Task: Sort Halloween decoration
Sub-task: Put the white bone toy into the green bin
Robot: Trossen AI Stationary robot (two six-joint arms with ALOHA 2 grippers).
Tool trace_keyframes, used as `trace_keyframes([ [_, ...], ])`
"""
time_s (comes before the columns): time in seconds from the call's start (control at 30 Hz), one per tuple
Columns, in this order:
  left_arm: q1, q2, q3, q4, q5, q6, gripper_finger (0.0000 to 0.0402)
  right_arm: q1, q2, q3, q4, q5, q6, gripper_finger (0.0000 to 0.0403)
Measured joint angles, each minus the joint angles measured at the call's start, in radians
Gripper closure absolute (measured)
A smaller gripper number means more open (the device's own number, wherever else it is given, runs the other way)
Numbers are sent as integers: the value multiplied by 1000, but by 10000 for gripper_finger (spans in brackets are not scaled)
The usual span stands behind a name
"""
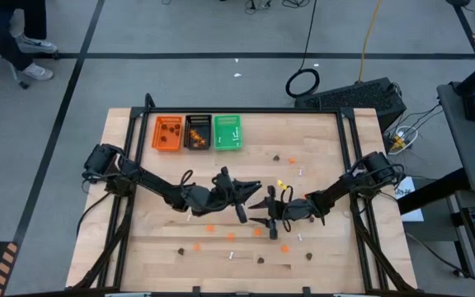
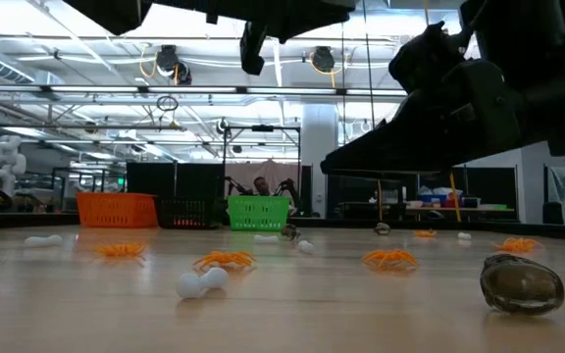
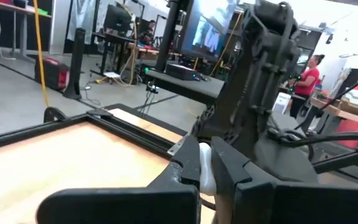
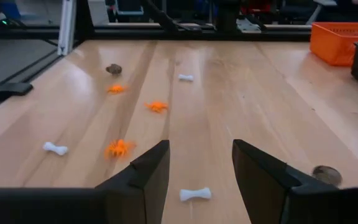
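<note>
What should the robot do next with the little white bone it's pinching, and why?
Probably carry it over to the green tray. The left gripper is shut on a white bone above the table middle, and the green tray seems to hold white pieces. The right gripper hangs open, empty.

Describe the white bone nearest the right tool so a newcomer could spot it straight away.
Start at the wooden table and find the right tool, its two dark fingers standing open above the boards. Just ahead of the gap between them lies a small white bone. Its closest neighbour is an orange spider; other white bones lie farther off.
</note>
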Motion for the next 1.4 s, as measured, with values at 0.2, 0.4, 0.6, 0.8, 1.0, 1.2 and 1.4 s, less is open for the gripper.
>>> trace_keyframes([
  [0.2,24,0,0,-30,4,68,393,18,16,0,45,-1,-2,241],
  [0.4,44,0,0,-68,-53,333,393,20,16,0,31,-1,-19,241],
  [0.6,76,-5,0,-124,-182,523,393,20,15,0,29,-1,-46,241],
  [0.8,191,-115,0,-345,-137,421,393,17,15,0,29,0,-113,241],
  [1.0,401,-206,0,-589,129,262,393,0,15,0,29,56,-168,241],
  [1.2,603,-183,0,-666,342,185,393,-16,15,0,29,56,-144,241],
  [1.4,734,-145,-1,-794,424,37,393,-16,15,0,41,52,-46,241],
])
